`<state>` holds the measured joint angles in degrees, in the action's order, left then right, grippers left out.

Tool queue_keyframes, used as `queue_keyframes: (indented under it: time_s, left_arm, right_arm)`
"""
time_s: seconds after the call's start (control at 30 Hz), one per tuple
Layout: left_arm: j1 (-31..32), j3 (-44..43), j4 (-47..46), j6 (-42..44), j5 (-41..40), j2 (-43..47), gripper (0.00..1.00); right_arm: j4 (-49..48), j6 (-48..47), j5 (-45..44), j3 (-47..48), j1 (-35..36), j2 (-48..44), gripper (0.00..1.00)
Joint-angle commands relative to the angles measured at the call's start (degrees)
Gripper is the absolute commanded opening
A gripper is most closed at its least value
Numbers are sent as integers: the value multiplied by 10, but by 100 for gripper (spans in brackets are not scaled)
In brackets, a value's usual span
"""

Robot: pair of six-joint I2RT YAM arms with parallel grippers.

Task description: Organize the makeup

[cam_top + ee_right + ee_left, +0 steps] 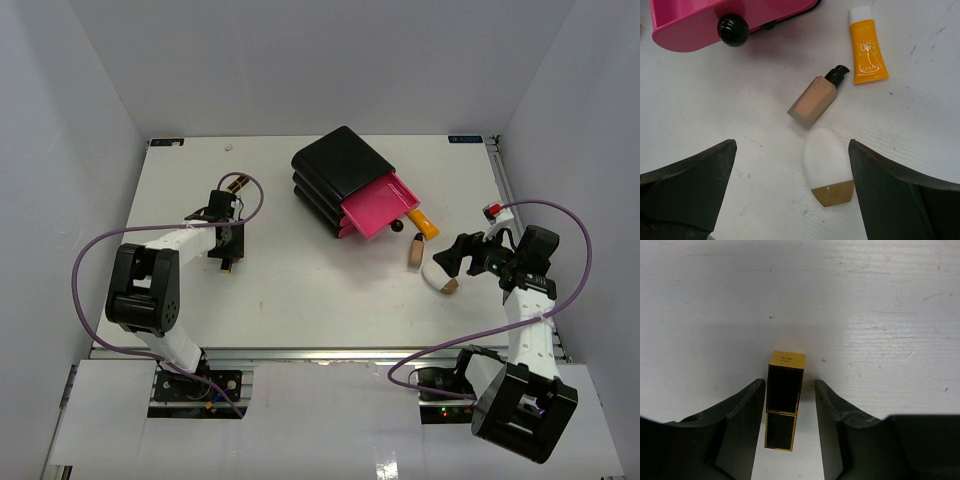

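A black lipstick with gold edges (784,400) lies on the table between the fingers of my open left gripper (790,387), touching neither finger; it shows small in the top view (226,266). My right gripper (792,150) is open over a white oval tube with a tan end (827,167), which lies closer to the right finger. Beyond it lie a tan bottle with a dark cap (815,100) and an orange tube with a white cap (867,47). In the top view the right gripper (455,255) is beside the white tube (440,278).
A black box (335,165) stands at the back centre with one pink drawer (380,205) pulled out toward the right. Its black knob (733,30) is close to the tan bottle. White walls enclose the table.
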<state>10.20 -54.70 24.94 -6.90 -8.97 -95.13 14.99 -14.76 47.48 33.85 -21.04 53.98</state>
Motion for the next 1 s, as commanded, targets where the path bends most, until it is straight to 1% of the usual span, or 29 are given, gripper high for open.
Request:
queue_keyframes:
  time_s: [0.0,0.07,0.17,0.23,0.33,0.4,0.47,0.57,0.7,0.87,0.9,0.97]
  left_arm:
    - [-4,-12,6,-15,14,0,50]
    - [-4,-10,6,-21,18,9,46]
    - [-4,-6,5,-30,30,28,33]
    - [-4,-5,6,-38,55,44,26]
    - [4,-5,4,-55,118,68,19]
    - [38,-12,3,-63,158,85,15]
    - [74,-27,2,-70,167,110,11]
    - [147,-55,-4,-82,166,137,8]
    - [231,-131,-10,-95,152,155,7]
    - [339,-247,-16,-80,100,104,7]
    - [359,-265,-17,-69,74,90,7]
    - [378,-320,-17,-50,56,44,8]
  right_arm:
    - [-10,-3,8,-3,-3,-5,100]
    - [-11,-3,8,-3,-3,-5,100]
    - [-11,-3,6,-3,-3,-5,100]
    - [-11,-3,5,-3,-4,-5,100]
    - [-11,-3,5,-3,-4,-5,100]
    - [-11,-3,4,-3,-4,-4,100]
    - [-11,-4,3,-3,-4,-4,100]
    - [-11,-4,2,-3,-5,-3,100]
    - [-11,-4,2,-4,-8,-3,100]
    - [-11,-4,2,-4,-11,-1,100]
    - [-11,-4,2,-4,-12,0,100]
    - [-12,-4,1,-4,-13,0,100]
